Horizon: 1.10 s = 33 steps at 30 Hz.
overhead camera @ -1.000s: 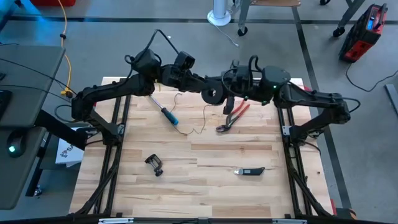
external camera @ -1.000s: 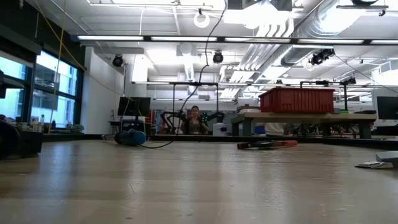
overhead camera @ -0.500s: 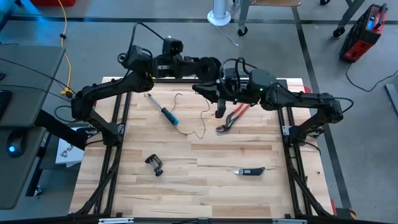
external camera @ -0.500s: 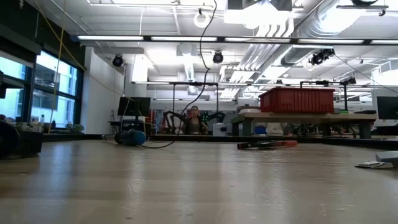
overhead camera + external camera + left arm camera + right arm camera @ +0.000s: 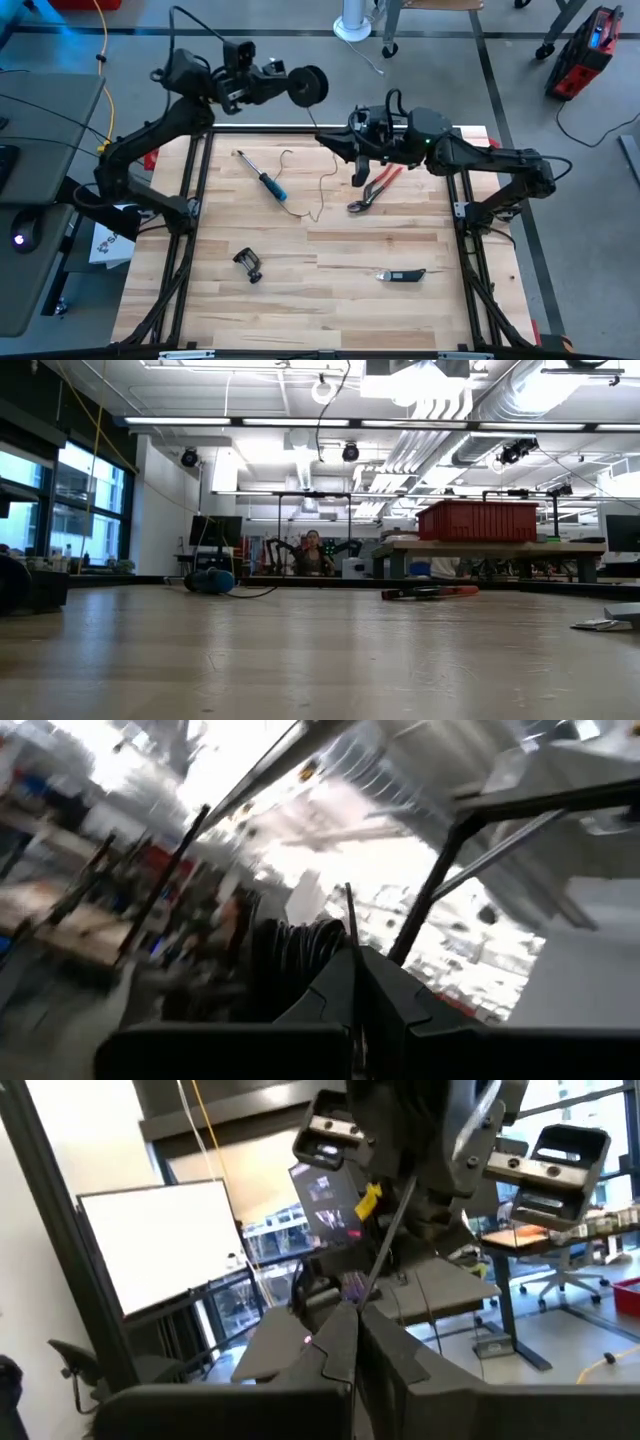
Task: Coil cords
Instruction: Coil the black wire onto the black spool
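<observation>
- Since the earlier high view, the left gripper (image 5: 285, 85) has swung from frame centre to the upper left, beyond the bench (image 5: 310, 290) edge, carrying the reel (image 5: 310, 86); probably to draw cord off the wood.
- High view: the right gripper (image 5: 352, 150), jaws closed, sits upper centre above the red pliers (image 5: 375, 188); the thin cord (image 5: 322, 195) trails on the bench centre-left.
- Low view: neither gripper shows.
- Left wrist view: jaws clamp the reel (image 5: 295, 955), centre frame.
- Right wrist view: jaws pinched together; whether on cord, cannot tell.
</observation>
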### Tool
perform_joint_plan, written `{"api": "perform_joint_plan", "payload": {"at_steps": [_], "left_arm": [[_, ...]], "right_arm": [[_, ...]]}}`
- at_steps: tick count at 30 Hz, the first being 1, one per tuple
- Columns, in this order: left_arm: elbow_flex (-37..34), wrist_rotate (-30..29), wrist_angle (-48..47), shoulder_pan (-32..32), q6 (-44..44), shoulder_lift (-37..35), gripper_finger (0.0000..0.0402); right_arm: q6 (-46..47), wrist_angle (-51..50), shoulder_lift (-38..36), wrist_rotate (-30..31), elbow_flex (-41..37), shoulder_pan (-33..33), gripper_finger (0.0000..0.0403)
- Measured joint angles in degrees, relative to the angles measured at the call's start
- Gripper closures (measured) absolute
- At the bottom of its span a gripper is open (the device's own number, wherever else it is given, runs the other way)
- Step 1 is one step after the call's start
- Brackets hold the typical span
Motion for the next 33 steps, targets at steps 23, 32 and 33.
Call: {"api": "perform_joint_plan", "payload": {"at_steps": [23, 32, 33], "left_arm": [[0.17, -3.35, -14.64, -4.20, 7.18, -6.01, 0.0401], [0.17, -5.49, -13.96, -5.57, 7.60, -5.88, 0.0401], [0.17, -5.55, -13.93, -5.57, 7.58, -5.94, 0.0401]], "right_arm": [[-13.54, -11.31, 3.00, 4.58, -0.28, -1.78, 0.0184], [-20.52, -4.06, 9.82, 8.87, -0.28, -1.83, 0.0170], [-20.83, -3.17, 10.48, 9.97, -0.28, -1.81, 0.0170]]}}
